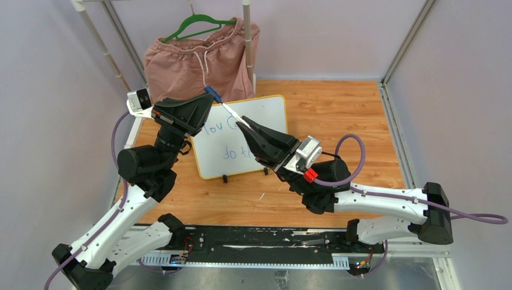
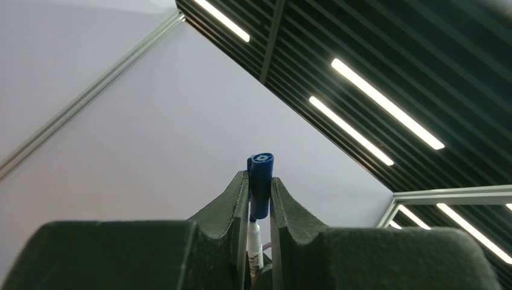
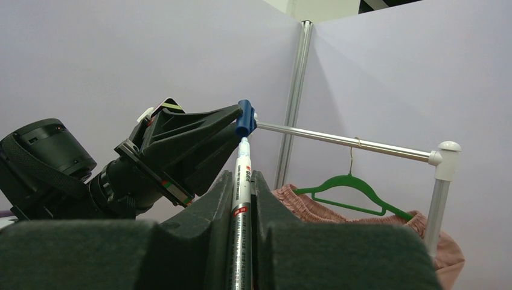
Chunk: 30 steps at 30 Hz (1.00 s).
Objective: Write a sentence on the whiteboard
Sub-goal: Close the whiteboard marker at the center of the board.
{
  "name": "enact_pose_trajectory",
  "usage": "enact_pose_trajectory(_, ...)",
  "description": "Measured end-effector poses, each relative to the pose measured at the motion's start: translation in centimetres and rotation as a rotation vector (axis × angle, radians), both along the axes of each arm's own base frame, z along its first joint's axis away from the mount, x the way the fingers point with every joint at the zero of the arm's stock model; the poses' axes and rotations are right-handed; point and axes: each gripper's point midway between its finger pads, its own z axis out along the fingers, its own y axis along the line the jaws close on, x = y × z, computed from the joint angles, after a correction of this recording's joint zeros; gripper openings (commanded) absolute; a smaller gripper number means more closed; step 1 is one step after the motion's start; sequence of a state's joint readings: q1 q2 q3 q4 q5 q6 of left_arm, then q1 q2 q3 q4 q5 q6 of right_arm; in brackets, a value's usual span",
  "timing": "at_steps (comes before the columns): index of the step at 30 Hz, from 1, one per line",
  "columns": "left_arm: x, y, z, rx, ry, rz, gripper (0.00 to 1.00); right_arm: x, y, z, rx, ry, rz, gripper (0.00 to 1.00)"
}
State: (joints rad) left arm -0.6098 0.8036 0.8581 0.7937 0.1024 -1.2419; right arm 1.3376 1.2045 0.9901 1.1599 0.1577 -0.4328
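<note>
The whiteboard (image 1: 265,112), yellow-framed on small black feet, stands on the wooden table (image 1: 338,115). The sentence (image 1: 212,128) is blue handwriting in two lines, and my arms hide part of it. Above the board's top left, my left gripper (image 1: 209,95) is shut on the marker's blue cap (image 2: 260,181). My right gripper (image 1: 247,123) is shut on the white and silver marker (image 3: 241,199), which points up into the cap (image 3: 244,119). The marker's front end sits in the cap's mouth. Whether it is pushed fully home does not show.
Pink shorts (image 1: 199,63) hang on a green hanger (image 1: 199,25) from a white rack behind the board. A rack pole (image 1: 247,36) stands just behind the board's top edge. Enclosure walls close in left, right and back.
</note>
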Motion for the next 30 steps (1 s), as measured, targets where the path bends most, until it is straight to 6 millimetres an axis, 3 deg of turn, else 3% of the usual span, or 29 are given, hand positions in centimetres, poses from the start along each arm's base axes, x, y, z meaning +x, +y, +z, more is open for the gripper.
enact_pose_trajectory(30, 0.17, 0.25, -0.14, 0.032, 0.006, 0.045, 0.0, -0.02, -0.09, 0.02, 0.002, 0.002, 0.002, 0.0)
